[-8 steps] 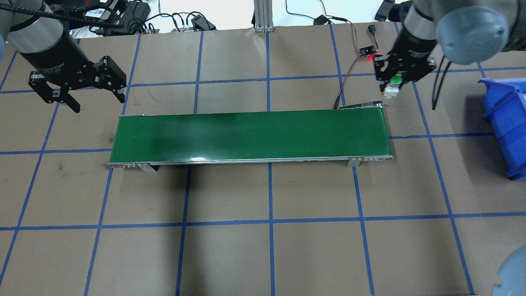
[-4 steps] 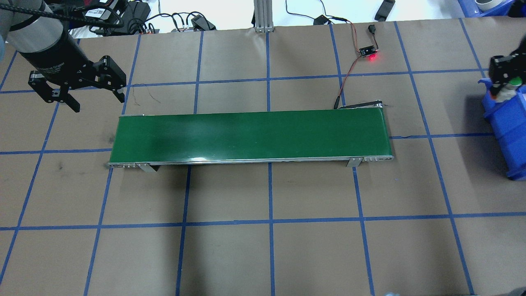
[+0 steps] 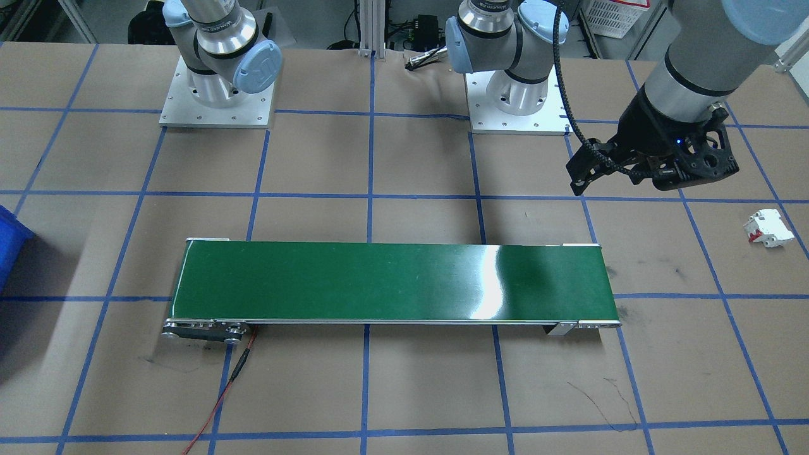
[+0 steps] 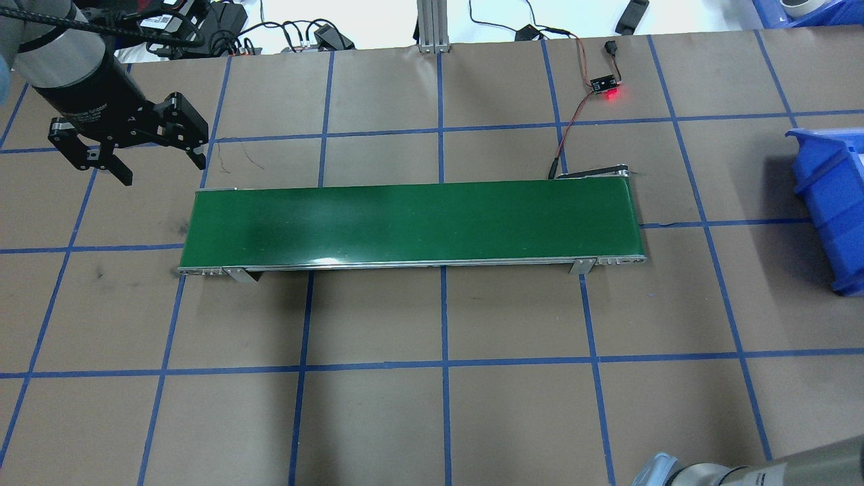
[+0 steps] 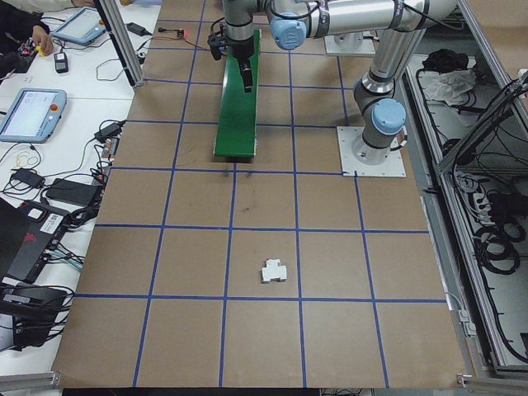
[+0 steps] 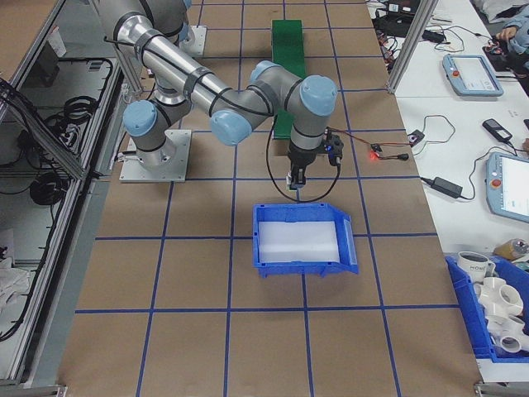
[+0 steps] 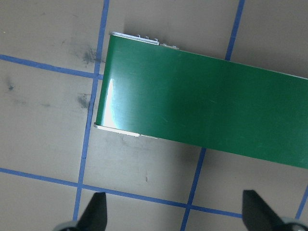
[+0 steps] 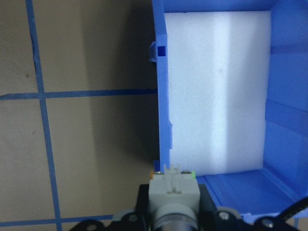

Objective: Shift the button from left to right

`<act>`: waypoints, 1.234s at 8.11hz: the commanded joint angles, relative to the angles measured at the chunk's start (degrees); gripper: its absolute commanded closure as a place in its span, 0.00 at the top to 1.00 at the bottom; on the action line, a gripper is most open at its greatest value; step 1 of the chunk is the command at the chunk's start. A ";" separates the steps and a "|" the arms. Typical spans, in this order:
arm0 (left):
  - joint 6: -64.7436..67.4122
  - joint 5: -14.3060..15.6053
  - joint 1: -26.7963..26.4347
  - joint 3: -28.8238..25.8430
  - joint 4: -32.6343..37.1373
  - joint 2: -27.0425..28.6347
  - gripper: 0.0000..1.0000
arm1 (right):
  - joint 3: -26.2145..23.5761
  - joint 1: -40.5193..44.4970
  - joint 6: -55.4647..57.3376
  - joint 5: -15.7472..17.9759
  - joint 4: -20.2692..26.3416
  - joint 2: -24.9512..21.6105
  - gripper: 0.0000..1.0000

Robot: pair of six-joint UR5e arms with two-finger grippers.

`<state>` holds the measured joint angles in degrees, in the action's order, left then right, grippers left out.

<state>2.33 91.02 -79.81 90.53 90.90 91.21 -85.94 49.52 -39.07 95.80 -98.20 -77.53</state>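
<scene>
The button (image 8: 173, 188) sits clamped in the right end effector (image 8: 173, 211), whose black fingers close on either side of its body at the bottom edge of the right wrist view, so it is carried above the counter (image 4: 513, 418) rather than lying on it. It projects forward from the grip toward the near wall of the blue bin (image 8: 284, 96), just short of the corner where that wall meets the white foam pad (image 8: 216, 91) lining the bin's floor. From this angle it shows a pale grey-white blocky body with small prongs on its far end, a tiny orange mark at one corner and a green one at the other, and a ribbed metallic collar nearer the camera; its cap is not visible. In the exterior right view the right end effector (image 6: 296, 177) points down just beside the bin's rim (image 6: 297, 208), on the side toward the robot. The left end effector (image 4: 128, 138) hangs with its fingers spread apart and nothing between them, above the counter beyond the left end of the green conveyor belt (image 4: 412, 223). A white circuit breaker with a red lever (image 3: 767, 228) lies on the counter well apart from the belt.
</scene>
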 commanded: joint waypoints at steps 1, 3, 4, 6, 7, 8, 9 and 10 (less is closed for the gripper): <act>0.31 0.03 0.00 0.09 -0.02 -0.24 1.00 | 1.22 -3.20 -9.23 -0.27 -4.08 4.92 0.00; 0.22 0.03 0.00 0.00 -0.11 -0.25 1.00 | 1.13 -5.65 -13.91 -0.61 -8.82 9.49 0.00; 0.05 0.03 0.00 0.09 -0.11 -0.25 1.00 | 1.04 -5.84 -14.62 -0.62 -9.02 10.64 0.00; 0.31 0.03 0.00 0.09 -0.11 -0.25 1.00 | 0.78 -5.84 -14.63 -0.44 -9.98 13.36 0.00; 0.13 0.03 0.00 0.18 -0.02 -0.25 1.00 | 0.60 -5.84 -14.54 -0.70 -12.77 15.03 0.00; 0.05 0.03 0.00 0.09 -0.02 -0.25 1.00 | 0.51 -5.84 -14.72 -0.88 -12.89 15.65 0.00; 0.05 0.03 0.00 0.09 -0.02 -0.25 1.00 | 0.43 -5.84 -15.33 -0.88 -12.89 16.88 0.00; 0.05 0.03 0.00 0.09 -0.11 -0.25 1.00 | 0.08 -5.84 -15.51 -0.79 -13.06 16.98 0.07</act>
<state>2.41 91.06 -79.80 90.64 90.87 90.97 -85.45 43.68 -54.05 94.99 -110.80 -61.64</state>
